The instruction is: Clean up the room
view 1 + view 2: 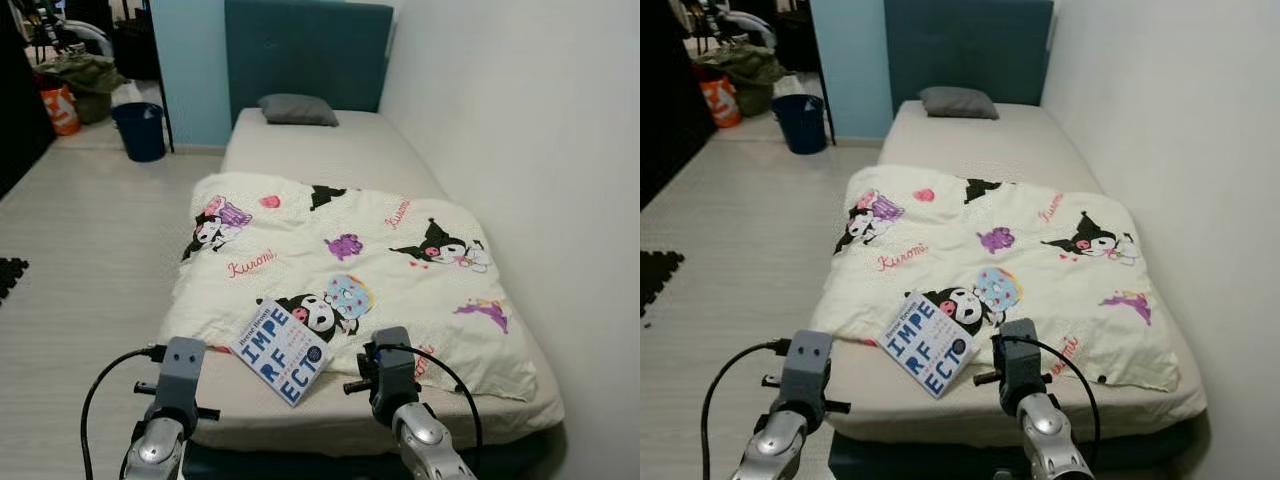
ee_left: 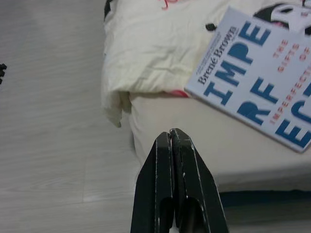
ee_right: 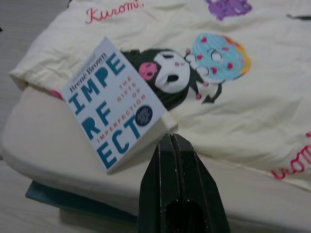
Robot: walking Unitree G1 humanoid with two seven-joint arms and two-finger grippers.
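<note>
A white paperback book [image 1: 281, 351] with big blue letters lies near the foot of the bed [image 1: 330, 150], partly on a cream cartoon-print blanket [image 1: 350, 260]. My left gripper [image 2: 171, 138] is shut and empty, held over the bed's near left corner, short of the book [image 2: 257, 82]. My right gripper [image 3: 171, 141] is shut too, hovering just short of the book's [image 3: 114, 104] near right corner. Both wrists [image 1: 178, 375] [image 1: 392, 372] show low in the head views, either side of the book.
A grey pillow [image 1: 298, 109] lies at the head of the bed by the teal headboard. A white wall runs along the bed's right side. Pale wood floor [image 1: 90, 240] spreads to the left, with a blue bin [image 1: 139, 130] and bags far back left.
</note>
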